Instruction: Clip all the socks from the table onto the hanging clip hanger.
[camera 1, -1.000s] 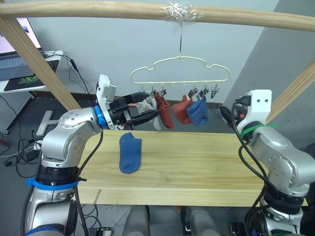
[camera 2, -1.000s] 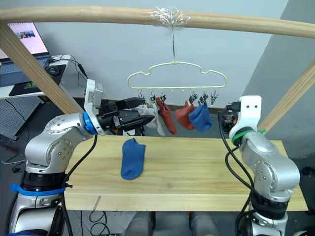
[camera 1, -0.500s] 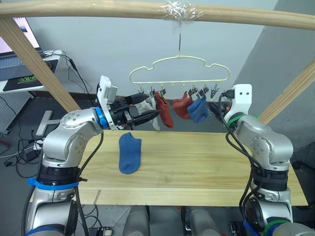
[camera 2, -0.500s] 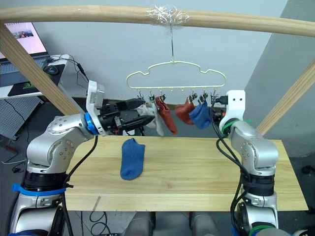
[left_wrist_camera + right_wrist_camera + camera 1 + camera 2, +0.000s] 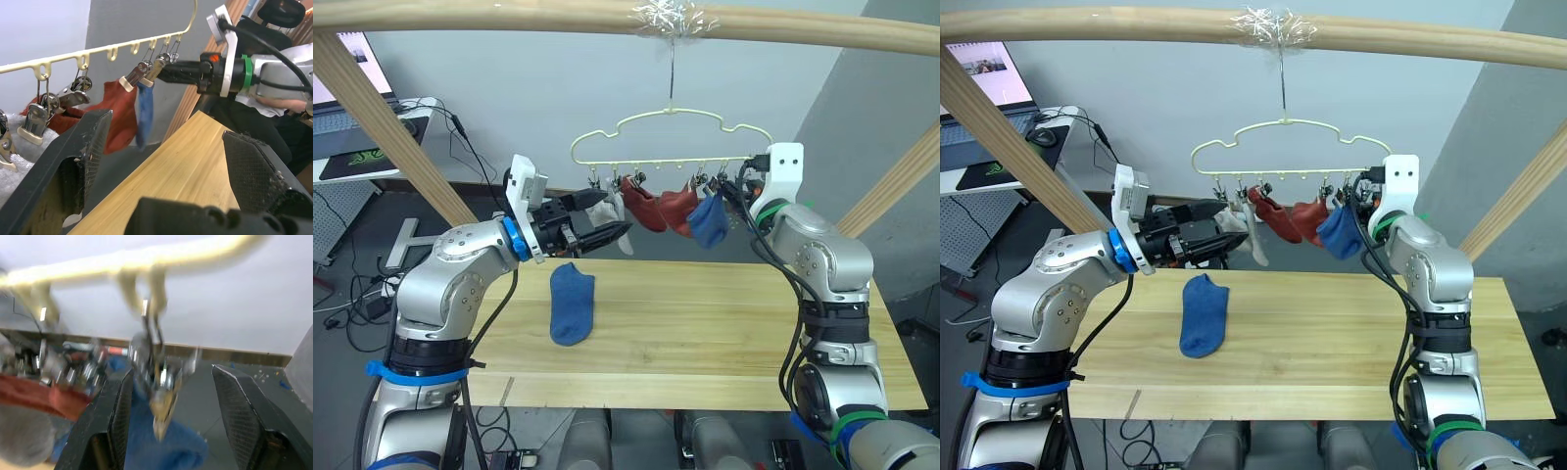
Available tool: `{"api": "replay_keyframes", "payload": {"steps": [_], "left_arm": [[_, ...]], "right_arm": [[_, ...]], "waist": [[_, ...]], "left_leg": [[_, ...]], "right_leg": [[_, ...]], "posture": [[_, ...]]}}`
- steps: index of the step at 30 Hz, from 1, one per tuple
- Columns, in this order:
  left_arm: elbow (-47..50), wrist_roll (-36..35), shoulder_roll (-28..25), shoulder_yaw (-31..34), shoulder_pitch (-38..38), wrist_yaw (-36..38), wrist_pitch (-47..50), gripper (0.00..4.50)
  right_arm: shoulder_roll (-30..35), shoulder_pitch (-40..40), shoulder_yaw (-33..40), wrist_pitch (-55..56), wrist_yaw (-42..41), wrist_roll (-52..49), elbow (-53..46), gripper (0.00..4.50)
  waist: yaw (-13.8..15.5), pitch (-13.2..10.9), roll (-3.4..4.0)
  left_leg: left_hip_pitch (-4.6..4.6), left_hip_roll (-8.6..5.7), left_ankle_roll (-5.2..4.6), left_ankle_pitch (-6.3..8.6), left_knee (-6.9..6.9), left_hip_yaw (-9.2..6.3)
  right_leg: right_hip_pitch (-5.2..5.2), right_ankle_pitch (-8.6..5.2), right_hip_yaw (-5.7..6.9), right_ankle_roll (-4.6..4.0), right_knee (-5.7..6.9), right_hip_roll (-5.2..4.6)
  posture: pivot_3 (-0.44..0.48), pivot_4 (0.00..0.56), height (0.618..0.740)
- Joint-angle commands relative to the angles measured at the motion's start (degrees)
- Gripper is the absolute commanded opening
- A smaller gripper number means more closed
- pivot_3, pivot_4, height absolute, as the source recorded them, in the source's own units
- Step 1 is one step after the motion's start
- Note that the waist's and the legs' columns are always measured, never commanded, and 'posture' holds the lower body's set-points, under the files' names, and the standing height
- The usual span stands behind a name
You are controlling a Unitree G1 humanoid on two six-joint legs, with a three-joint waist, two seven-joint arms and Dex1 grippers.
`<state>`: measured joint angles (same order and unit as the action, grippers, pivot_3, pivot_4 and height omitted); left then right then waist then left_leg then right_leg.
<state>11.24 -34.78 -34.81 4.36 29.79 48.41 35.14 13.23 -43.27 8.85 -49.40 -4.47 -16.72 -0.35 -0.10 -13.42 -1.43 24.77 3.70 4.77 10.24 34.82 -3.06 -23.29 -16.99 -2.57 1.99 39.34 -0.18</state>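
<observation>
On table (image 5: 705, 323): blue sock (image 5: 572, 304) | right hand (image 5: 168, 431) open at hanger clip (image 5: 159, 382)

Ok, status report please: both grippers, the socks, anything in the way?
Both grippers open at clip hanger. One blue sock on table. Nothing blocking.

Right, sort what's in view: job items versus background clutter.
Job items: blue sock on the table; clip hanger; clipped red socks, blue sock, grey sock; left end effector; right end effector.

Clutter: laptop, floor cables.
</observation>
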Motion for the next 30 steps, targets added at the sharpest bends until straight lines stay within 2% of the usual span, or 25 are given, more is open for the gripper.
{"api": "replay_keyframes", "payload": {"steps": [1,4,7,8,30], "left_arm": [[2.32,-0.68,-0.10,1.06,-0.14,-0.37,0.00,4.13],[2.32,-0.69,0.01,1.09,-0.16,-0.69,0.09,4.13],[2.56,-0.72,0.16,1.10,-0.30,-1.02,0.20,4.13],[2.58,-0.71,0.22,1.09,-0.35,-1.09,0.19,4.13],[3.14,-0.55,1.47,0.69,-0.73,-2.45,0.03,4.13]], "right_arm": [[0.10,-1.78,-0.01,2.45,0.40,1.22,0.57,2.62],[-0.08,-2.44,-0.13,3.45,0.87,2.01,2.07,2.62],[-0.33,-2.77,-0.14,3.81,1.15,2.52,2.65,2.03],[-0.45,-2.90,-0.17,3.79,1.11,2.53,2.80,1.69],[-0.48,-6.70,-0.05,2.86,1.88,2.99,3.69,1.69]], "waist": [[0.02,-0.02,0.01],[0.03,-0.05,0.03],[0.06,-0.20,0.12],[0.05,-0.26,0.15],[0.06,-0.51,0.25]], "left_leg": [[0.00,0.00,0.00,0.00,0.00,0.00],[0.00,0.00,0.00,0.00,-0.03,0.00],[0.01,0.00,0.00,0.00,-0.03,0.00],[0.01,0.00,0.00,0.00,-0.03,0.00],[0.03,0.00,0.00,0.00,-0.10,0.00]], "right_leg": [[0.00,0.00,0.00,0.00,0.00,0.00],[-0.01,0.00,0.01,0.00,-0.01,0.00],[-0.01,0.00,0.00,0.00,-0.01,0.00],[-0.01,0.00,0.00,0.00,-0.01,0.00],[-0.04,0.00,0.01,0.00,-0.06,0.00]], "posture": [[0.127,0.232,0.740],[0.127,0.232,0.740],[0.135,0.236,0.740],[0.135,0.236,0.740],[0.132,0.239,0.740]]}}
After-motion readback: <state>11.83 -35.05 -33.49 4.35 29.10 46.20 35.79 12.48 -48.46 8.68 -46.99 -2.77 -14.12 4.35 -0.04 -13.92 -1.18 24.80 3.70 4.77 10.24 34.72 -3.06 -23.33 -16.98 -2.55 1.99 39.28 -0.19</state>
